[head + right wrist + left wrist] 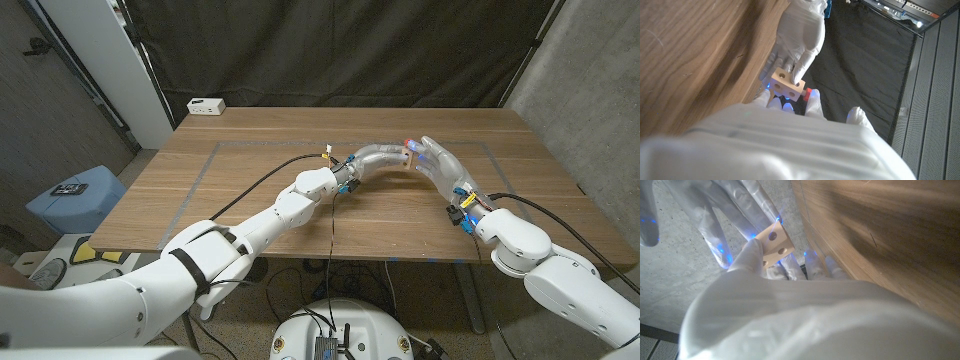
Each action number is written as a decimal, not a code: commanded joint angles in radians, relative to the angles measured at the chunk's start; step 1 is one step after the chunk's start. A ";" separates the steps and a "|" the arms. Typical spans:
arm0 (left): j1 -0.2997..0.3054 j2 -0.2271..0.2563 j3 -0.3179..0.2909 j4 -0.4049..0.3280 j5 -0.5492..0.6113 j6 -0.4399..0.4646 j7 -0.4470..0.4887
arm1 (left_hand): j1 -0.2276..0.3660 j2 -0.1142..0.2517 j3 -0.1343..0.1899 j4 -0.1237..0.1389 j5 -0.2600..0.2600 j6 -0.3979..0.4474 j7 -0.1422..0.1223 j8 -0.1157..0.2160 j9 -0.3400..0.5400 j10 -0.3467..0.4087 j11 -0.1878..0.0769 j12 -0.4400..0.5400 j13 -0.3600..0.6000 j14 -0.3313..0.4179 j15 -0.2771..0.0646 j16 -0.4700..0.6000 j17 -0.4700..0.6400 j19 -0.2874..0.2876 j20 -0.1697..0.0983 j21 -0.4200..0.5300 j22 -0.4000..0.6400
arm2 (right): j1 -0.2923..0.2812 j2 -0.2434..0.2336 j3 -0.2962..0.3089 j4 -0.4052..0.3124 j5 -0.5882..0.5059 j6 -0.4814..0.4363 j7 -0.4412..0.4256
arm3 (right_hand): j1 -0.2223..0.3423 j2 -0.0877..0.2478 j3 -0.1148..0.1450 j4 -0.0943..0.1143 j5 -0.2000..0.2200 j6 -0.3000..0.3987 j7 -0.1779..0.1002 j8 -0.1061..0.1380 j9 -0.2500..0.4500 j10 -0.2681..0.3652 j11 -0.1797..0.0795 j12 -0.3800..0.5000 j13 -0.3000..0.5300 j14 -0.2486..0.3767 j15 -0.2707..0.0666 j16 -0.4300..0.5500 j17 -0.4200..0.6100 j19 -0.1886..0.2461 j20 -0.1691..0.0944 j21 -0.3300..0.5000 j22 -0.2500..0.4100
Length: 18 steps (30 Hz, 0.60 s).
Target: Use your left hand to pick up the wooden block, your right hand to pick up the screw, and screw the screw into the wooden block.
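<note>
left hand, wooden block (788,82) holes toward camera

Looks like a robotics lab / test bay imo, def not a home or office. Black curtain (330,45) hung as a backdrop behind the wooden table (250,190), bare grey concrete wall (580,90) on the right and rough concrete floor (40,120) on the left. Table has taped rectangle lines (205,165) marking out a work area, plus a small white box (206,105) w/ buttons at the far edge. Loose black cables (255,185) run across the top to the arms. Blue stool-ish thing (75,195) w/ a device parked on it off to the side, metal frame bits near the curtain
</note>
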 commanded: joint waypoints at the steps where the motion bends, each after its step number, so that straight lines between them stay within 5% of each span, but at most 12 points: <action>1: 0.011 0.011 0.002 -0.028 0.002 0.009 0.005 | 0.000 0.011 0.002 0.005 0.005 0.027 0.018 0.007 0.005 0.003 0.002 0.007 0.000 0.008 -0.025 0.006 0.002 0.008 0.004 0.007 0.006 | -0.024 -0.001 0.020 -0.013 -0.002 -0.004 -0.010 | 0.008 0.014 0.011 0.001 -0.001 0.007 -0.001 0.005 0.001 -0.071 -0.007 0.006 0.002 -0.119 -0.002 0.009 0.002 0.006 0.008 0.008 0.002; 18: 0.029 0.034 0.006 -0.087 0.008 0.026 0.023 | 0.000 0.012 0.002 0.004 0.005 0.026 0.017 0.007 0.005 0.002 0.003 0.007 0.000 0.007 -0.026 0.006 0.002 0.008 0.003 0.007 0.006 | -0.027 0.014 0.045 0.018 -0.013 0.018 -0.005 | 0.007 0.012 0.011 0.001 -0.001 -0.010 0.003 -0.002 0.001 -0.069 -0.005 0.006 0.003 -0.118 -0.003 0.009 0.002 0.010 0.008 0.008 0.002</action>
